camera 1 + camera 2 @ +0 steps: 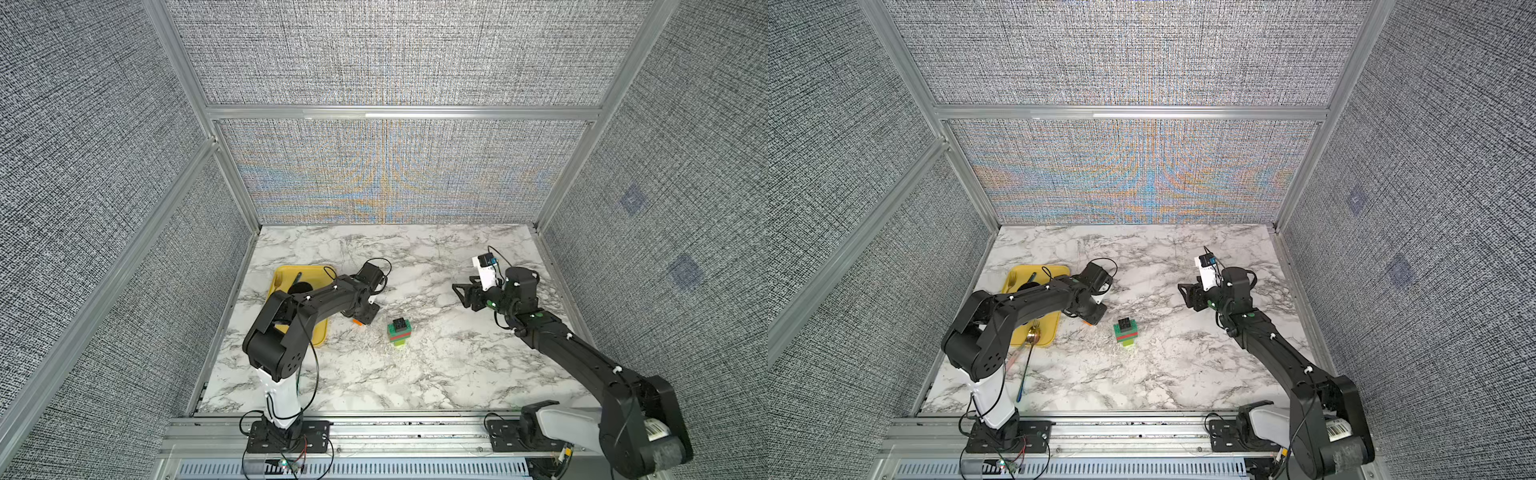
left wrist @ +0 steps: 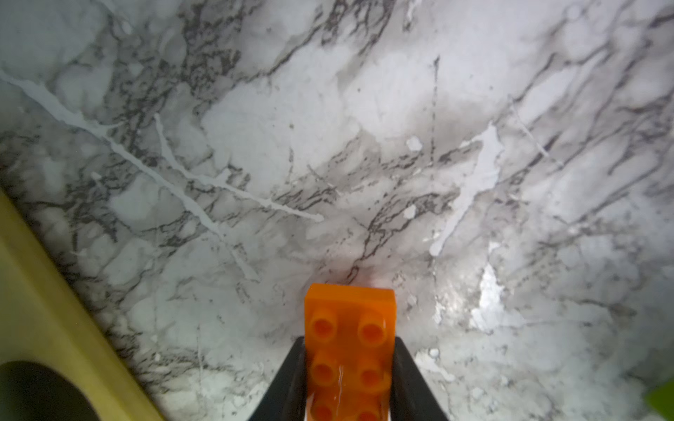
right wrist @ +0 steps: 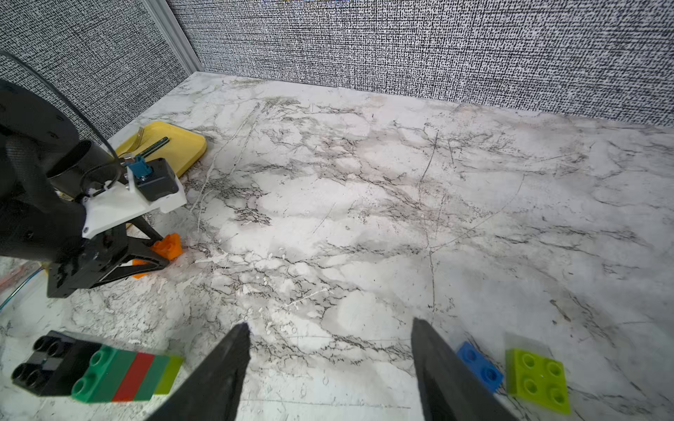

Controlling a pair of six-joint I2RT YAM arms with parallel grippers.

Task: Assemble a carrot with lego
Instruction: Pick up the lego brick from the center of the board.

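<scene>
Nearest the camera head, an aluminium rail carries both arm bases along the front edge of the desk, a white marble-patterned top streaked with grey veins. Out in the middle of it stands the carrot, part-built: a lime brick at the bottom, then dark green, red, dark green, and a black brick on top. Just beside it, the left gripper is low over the desk, jaws clamped on the long sides of an orange brick. Behind that arm lies the yellow tray, with cutlery on it. Across the desk, the right gripper hangs with its jaws apart and holds nothing; a blue brick and a lime brick lie flat near it. Farthest off, grey woven panels in aluminium frames wall in the desk.
</scene>
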